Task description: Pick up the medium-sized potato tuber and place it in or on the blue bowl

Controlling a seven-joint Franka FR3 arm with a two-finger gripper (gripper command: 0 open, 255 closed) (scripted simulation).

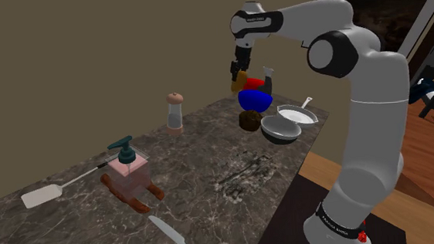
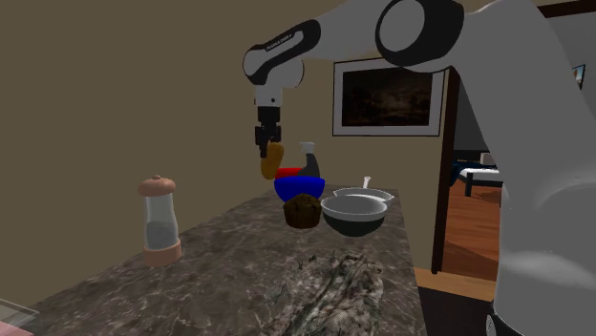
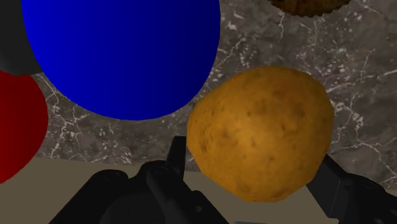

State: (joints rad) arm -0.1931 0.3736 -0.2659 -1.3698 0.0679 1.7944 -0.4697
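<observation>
I see my pincer (image 2: 269,145) pinching the brown potato (image 3: 261,130) between both fingers, well clear of the marble desk (image 1: 201,145). It hangs just beside the blue bowl (image 2: 299,187), possibly above its rim.

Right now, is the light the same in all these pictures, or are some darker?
Shoulder view: dim overall, with the dark marble counter murky. Second exterior view: just as dim, with the white arm shaded grey. Wrist view: the brightest, with the potato and blue bowl vividly lit and no glare on either.
</observation>
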